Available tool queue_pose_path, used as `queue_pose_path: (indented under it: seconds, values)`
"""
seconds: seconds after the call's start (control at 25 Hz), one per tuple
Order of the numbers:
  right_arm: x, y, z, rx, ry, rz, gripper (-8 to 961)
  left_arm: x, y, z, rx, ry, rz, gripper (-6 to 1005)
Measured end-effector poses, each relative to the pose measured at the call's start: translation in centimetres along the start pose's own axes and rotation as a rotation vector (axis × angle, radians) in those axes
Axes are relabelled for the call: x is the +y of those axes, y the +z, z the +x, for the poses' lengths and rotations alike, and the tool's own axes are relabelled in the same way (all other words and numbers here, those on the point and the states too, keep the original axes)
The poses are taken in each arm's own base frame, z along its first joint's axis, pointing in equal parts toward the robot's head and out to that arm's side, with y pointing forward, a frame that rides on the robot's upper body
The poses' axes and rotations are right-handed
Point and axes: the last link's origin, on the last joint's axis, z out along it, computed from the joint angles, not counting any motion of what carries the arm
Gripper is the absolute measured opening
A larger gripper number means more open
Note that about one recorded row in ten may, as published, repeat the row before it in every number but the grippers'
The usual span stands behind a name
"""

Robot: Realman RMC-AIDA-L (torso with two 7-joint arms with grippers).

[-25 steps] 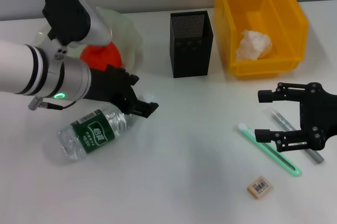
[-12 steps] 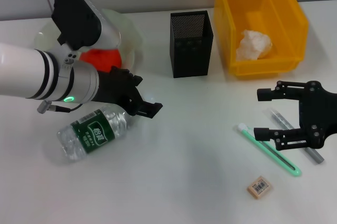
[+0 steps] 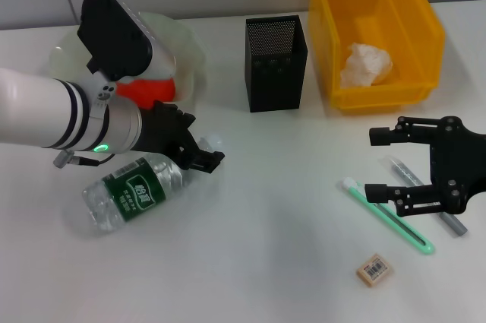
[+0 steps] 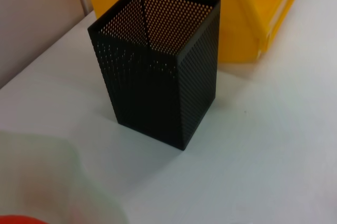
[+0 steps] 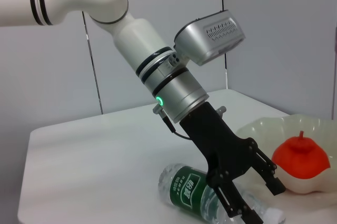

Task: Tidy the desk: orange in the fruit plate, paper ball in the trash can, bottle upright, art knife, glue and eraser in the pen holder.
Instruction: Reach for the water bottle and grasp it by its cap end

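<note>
The clear bottle [image 3: 133, 190] with its green label lies on its side at the front left. My left gripper [image 3: 199, 140] is open, its fingers on either side of the bottle's neck [image 5: 263, 200]. The orange [image 3: 148, 90] sits in the pale green fruit plate [image 3: 186, 49]. A paper ball [image 3: 366, 64] rests inside the yellow trash can [image 3: 372, 26]. The black mesh pen holder [image 3: 277, 64] stands upright. My right gripper [image 3: 372, 165] hangs open beside the slim green art knife [image 3: 387, 216] and the grey glue stick [image 3: 425, 194]. The beige eraser [image 3: 373, 270] lies nearer the front.
In the left wrist view the pen holder [image 4: 158, 87] is close by, with the trash can [image 4: 253, 2] behind it and the plate's rim [image 4: 42, 182] beside it. White tabletop lies between the bottle and the art knife.
My left gripper has drawn back slightly toward the bottle's neck. The bottle and the right arm have not moved.
</note>
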Motion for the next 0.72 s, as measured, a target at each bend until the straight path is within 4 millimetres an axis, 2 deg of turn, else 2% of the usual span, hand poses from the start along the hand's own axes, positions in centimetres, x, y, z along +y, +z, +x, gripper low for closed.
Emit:
queue_pose_path:
  seconds: [0.72]
  values:
    - [0.21, 0.25, 0.14, -0.005, 0.011, -0.003, 824, 0.95, 0.57, -0.23, -0.026, 0.018, -0.016, 772]
